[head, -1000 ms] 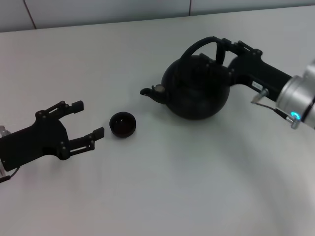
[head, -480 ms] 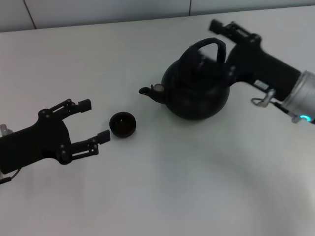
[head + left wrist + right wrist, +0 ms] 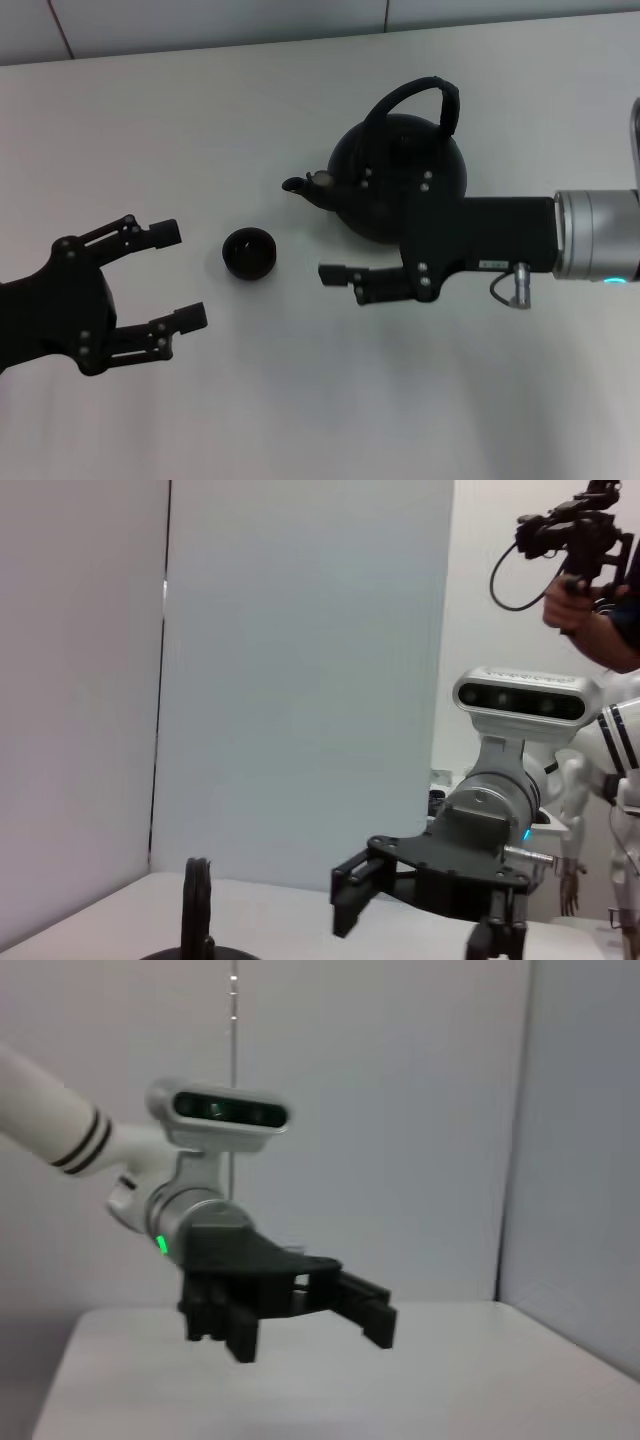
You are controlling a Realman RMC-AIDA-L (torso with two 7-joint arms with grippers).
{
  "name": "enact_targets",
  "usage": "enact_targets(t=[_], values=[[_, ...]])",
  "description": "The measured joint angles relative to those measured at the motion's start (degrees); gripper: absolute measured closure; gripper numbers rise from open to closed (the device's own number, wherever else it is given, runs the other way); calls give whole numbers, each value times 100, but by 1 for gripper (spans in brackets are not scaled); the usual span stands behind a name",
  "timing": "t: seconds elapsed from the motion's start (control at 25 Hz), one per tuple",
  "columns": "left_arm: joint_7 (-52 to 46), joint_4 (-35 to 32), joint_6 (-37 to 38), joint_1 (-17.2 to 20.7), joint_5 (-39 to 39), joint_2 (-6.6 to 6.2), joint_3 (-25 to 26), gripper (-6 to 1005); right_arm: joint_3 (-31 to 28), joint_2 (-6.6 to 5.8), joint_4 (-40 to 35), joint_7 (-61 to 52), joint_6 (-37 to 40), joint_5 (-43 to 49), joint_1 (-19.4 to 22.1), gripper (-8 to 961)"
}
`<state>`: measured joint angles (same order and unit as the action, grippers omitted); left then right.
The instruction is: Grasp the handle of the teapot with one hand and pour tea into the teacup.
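The matte black teapot stands on the white table at the back right, its spout pointing left. Its arched handle stands free over the lid, and the handle's edge also shows in the left wrist view. The small black teacup sits left of the spout. My right gripper is open and empty, held in front of the teapot's near side and pointing left; it also shows in the left wrist view. My left gripper is open and empty, left of the teacup; it also shows in the right wrist view.
The white table stretches wide on the near side. A grey wall edge runs along the back. In the left wrist view a person with a camera rig stands behind my body.
My right gripper has left the handle at the teapot's back right and swung round to the pot's near side, pointing left. My left gripper has drawn back a little from the teacup.
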<state>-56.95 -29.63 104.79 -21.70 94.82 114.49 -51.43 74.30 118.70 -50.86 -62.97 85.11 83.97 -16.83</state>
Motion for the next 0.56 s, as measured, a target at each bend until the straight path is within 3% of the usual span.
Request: enact_targets(t=[0.56], values=[[-7, -8, 26, 42, 22, -73, 28, 130, -153, 30, 39, 1, 161, 105, 195, 176]])
